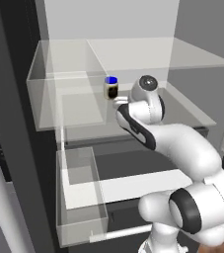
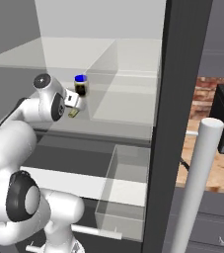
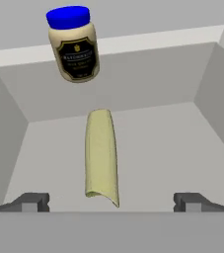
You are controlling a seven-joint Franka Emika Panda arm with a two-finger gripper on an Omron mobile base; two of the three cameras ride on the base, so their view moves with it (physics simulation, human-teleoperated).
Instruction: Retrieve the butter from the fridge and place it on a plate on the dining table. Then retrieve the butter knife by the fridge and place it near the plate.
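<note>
Arm stretched forward, fingers (image 3: 34, 201) spread wide apart, holding nothing.

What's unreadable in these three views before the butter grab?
- Pale yellow-green butter stick: in the left base view, hidden behind the white arm.
- Open tool: fingertip-to-butter gap unclear, hand view cuts the fingers at the bottom.
- Blue-lidded dark-label jar: label text too small.
- Fridge shelf: right side partly behind the arm, left base view.

Pale yellow-green butter (image 3: 101, 155), cream jar (image 3: 75, 45) capped in blue with black label, white-walled fridge (image 1: 133, 24), dark grey finger tips (image 3: 29, 201)
</note>
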